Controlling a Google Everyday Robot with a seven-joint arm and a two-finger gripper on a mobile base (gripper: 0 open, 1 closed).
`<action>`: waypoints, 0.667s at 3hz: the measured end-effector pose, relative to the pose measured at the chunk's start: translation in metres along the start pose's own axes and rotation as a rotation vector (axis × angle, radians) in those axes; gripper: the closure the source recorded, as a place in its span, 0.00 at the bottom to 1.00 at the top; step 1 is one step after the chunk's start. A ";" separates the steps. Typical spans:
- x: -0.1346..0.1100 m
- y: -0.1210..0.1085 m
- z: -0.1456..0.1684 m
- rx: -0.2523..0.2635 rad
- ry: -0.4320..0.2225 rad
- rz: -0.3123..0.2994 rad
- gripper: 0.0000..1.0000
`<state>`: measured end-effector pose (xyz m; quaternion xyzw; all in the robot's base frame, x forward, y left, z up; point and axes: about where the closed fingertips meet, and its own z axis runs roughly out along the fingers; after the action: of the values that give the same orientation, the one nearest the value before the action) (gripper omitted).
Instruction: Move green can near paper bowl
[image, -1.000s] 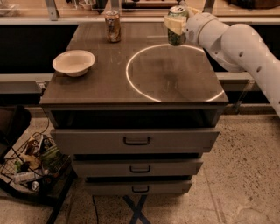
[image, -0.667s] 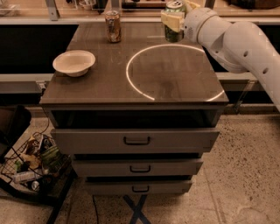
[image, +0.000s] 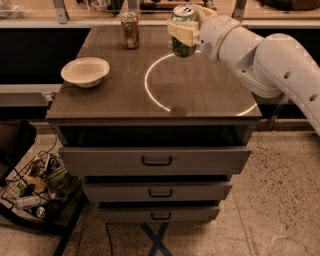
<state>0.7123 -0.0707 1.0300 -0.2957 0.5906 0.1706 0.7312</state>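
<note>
The green can (image: 183, 46) with a silver top is held upright in the air above the back middle of the table. My gripper (image: 183, 31) is shut on the green can, its pale fingers (image: 180, 33) wrapped round the can's upper half. The white arm reaches in from the right. The paper bowl (image: 85, 71), off-white and shallow, sits on the left side of the table top, well left of the can.
A brownish-orange can (image: 130, 30) stands at the back of the table (image: 125, 97), between bowl and gripper. A bright ring of light (image: 150, 82) marks the table top. Drawers (image: 156, 161) sit below. A wire basket of clutter (image: 37, 192) is on the floor at the left.
My gripper has carried the green can leftward and slightly up, from above the table's back right toward its back middle. The bowl and the brownish-orange can have not moved.
</note>
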 end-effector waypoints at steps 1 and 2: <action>-0.010 0.043 0.001 -0.097 -0.026 0.028 1.00; -0.013 0.078 0.005 -0.194 -0.026 0.050 1.00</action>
<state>0.6665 -0.0066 1.0253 -0.3480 0.5689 0.2491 0.7023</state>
